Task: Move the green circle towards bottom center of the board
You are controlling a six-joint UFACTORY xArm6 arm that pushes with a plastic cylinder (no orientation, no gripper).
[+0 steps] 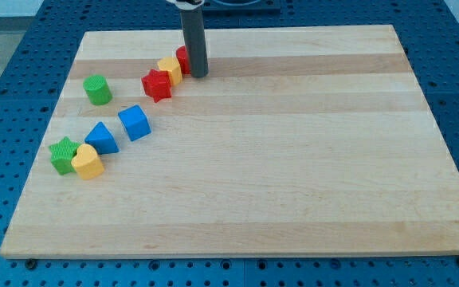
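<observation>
The green circle (97,89) is a short green cylinder standing at the upper left of the wooden board (293,175). My tip (198,75) is at the view's top, well to the right of the green circle. It sits right beside a red block (182,57) that it partly hides. A yellow block (170,69) and a red star (157,84) lie just left of the tip in a diagonal row.
A blue cube (135,122) and a blue triangle (101,137) lie below the green circle. A green star (63,154) and a yellow heart-like block (88,162) sit near the board's left edge. A blue pegboard surface (6,48) surrounds the board.
</observation>
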